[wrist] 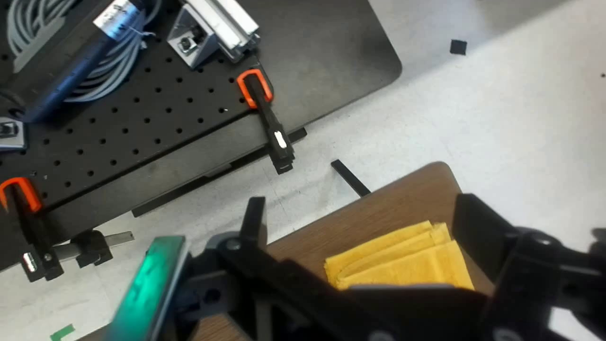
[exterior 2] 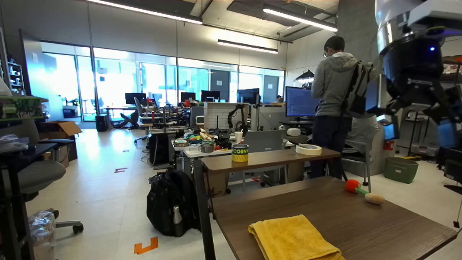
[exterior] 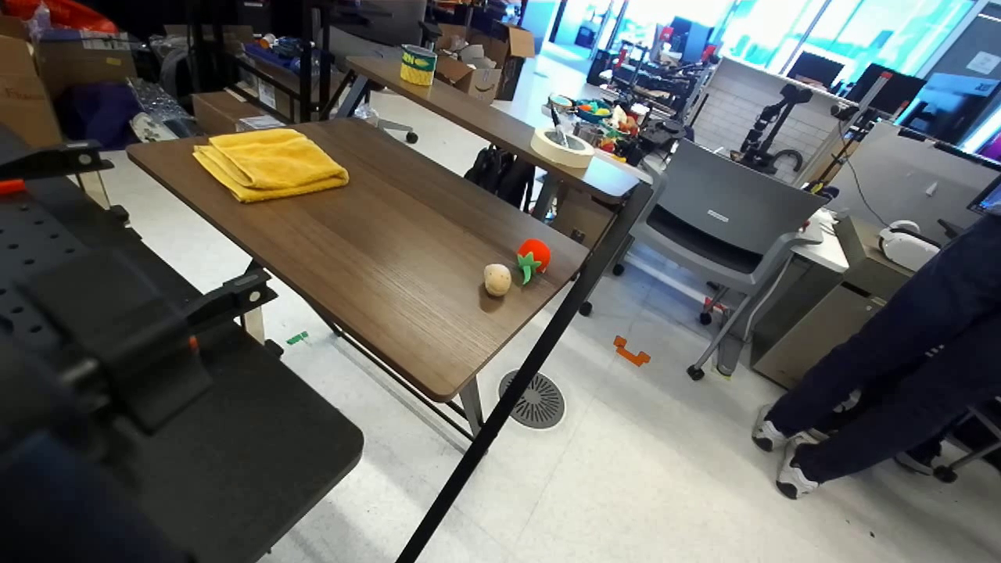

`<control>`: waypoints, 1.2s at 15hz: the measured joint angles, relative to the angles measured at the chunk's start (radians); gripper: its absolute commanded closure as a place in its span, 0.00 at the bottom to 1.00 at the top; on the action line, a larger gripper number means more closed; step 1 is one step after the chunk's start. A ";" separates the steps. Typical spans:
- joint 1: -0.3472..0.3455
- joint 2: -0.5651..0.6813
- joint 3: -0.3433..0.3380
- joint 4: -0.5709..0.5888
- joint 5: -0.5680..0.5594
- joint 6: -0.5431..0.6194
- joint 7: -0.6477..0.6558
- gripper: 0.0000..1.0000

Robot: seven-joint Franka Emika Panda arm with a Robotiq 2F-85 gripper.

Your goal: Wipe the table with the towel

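Observation:
The table [exterior: 375,250] has a dark brown wood-grain top; it also shows in an exterior view [exterior 2: 393,231] and in the wrist view [wrist: 402,201]. The yellow towel [exterior: 274,163] lies folded flat on one end of the table; it also shows in an exterior view [exterior 2: 296,240]. My gripper [exterior 2: 419,131] is open and empty, raised well above the tabletop. In the wrist view my gripper's fingers [wrist: 364,210] are spread wide, with the towel [wrist: 402,258] below and between them, not touched. The gripper's body hides the towel's near part there.
A red tomato toy [exterior: 535,256] and a beige ball [exterior: 497,279] lie at the table's far end. A raised shelf along one side bears a corn can [exterior: 417,66] and a tape roll [exterior: 561,148]. A black stand [wrist: 326,61] with clamps [wrist: 270,123] adjoins. A person [exterior 2: 332,90] stands beyond.

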 measured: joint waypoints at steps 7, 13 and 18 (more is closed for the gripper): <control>0.013 -0.124 0.014 -0.205 -0.171 0.115 -0.208 0.00; 0.061 -0.012 0.039 -0.091 0.133 0.336 -0.181 0.00; -0.003 0.201 0.006 0.154 0.372 0.434 -0.300 0.00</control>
